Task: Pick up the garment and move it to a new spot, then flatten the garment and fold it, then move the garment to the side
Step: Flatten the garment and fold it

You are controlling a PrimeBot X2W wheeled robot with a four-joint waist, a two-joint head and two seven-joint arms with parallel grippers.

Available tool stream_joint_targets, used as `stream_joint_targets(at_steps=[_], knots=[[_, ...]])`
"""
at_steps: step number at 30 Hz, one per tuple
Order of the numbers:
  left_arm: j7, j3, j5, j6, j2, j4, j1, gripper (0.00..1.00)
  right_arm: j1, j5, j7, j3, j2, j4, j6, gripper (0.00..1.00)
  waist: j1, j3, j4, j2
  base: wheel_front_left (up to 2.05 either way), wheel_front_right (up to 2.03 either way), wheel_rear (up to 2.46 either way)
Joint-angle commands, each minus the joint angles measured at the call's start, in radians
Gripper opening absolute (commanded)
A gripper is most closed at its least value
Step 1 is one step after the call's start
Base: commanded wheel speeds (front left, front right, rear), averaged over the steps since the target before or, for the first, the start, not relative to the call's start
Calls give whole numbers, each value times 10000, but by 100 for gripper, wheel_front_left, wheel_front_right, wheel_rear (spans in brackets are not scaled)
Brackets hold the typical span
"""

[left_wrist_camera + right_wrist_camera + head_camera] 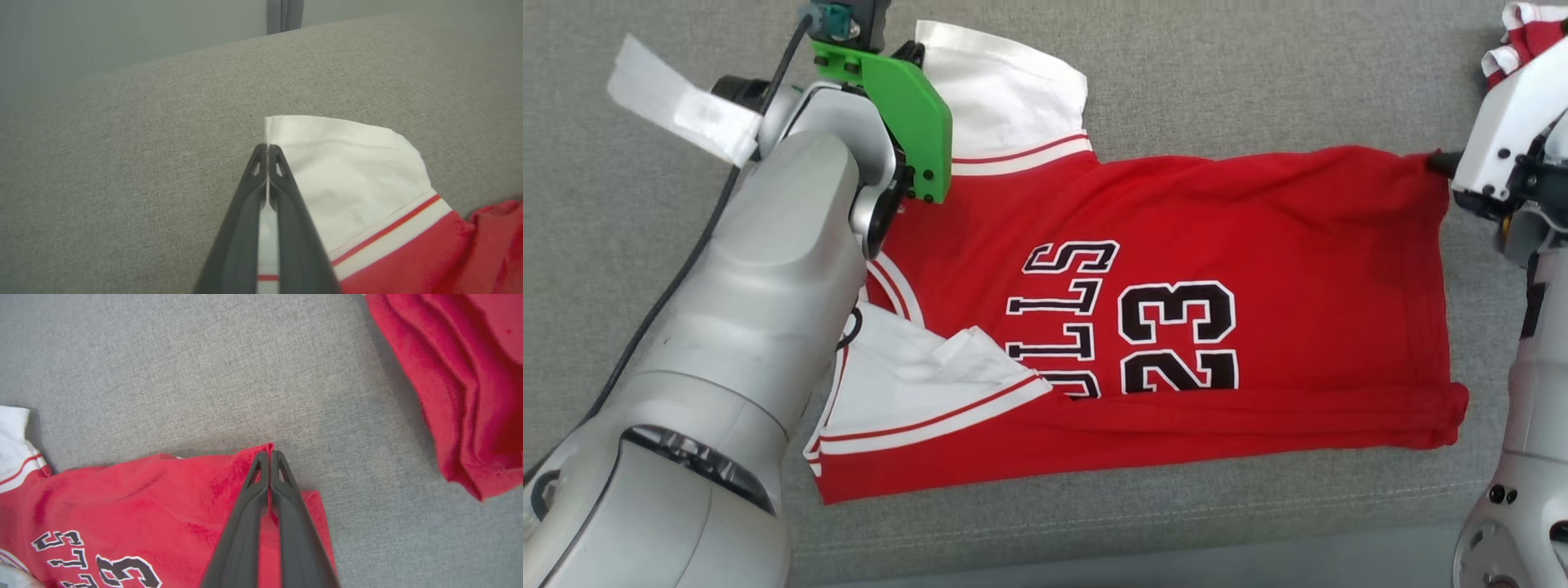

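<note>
The garment [1258, 245] is a red jersey with white sleeves and black "23" lettering, spread sideways on the grey cushion. My left gripper [267, 147] is shut on the edge of the far white sleeve [351, 171], and white cloth shows between its fingers. In the head view this gripper sits behind a green bracket [907, 106]. My right gripper [269, 454] is shut on the far corner of the red hem [245, 465], with its dark tip [1437, 163] at the garment's far right corner. The near white sleeve [915, 384] lies folded over the chest.
Another red cloth [470, 396] lies bunched to the right of my right gripper, and it appears as red and white fabric [1523, 33] at the top right. The grey cushion [1217, 73] runs back to its far edge [204, 49]. A white tag [678, 102] hangs off the left arm's cable.
</note>
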Motion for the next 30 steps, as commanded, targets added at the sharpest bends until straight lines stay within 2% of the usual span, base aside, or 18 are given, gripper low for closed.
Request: stream_joint_targets(at_steps=[1,9,18,23,26,30], knots=[[-434,50,-78,-25,54,-170,368,0,526,183,15,-4,-28,-257,-1,0,0,-596,317,0,0,0,0],[-1554,334,-470,-38,197,-764,1584,0,1835,466,-435,143,-164,-680,1,0,0,-1668,637,0,0,0,0],[-2128,585,-829,334,584,-1979,3163,0,2679,607,-1202,803,-411,-499,-1,0,0,-2437,904,0,0,0,0],[-2114,675,-1039,660,937,-2920,4122,0,3119,351,-1282,1446,-826,-409,-1,0,0,-2672,1008,0,0,0,0],[-1946,700,-1189,994,1277,-3836,4990,0,3460,108,-1414,2082,-1416,-368,-1,0,0,-2786,1084,0,0,0,0],[-1769,738,-1319,1341,1589,-4927,5781,0,3687,24,-1555,2625,-1888,-249,-1,0,0,-2845,1167,0,0,0,0]])
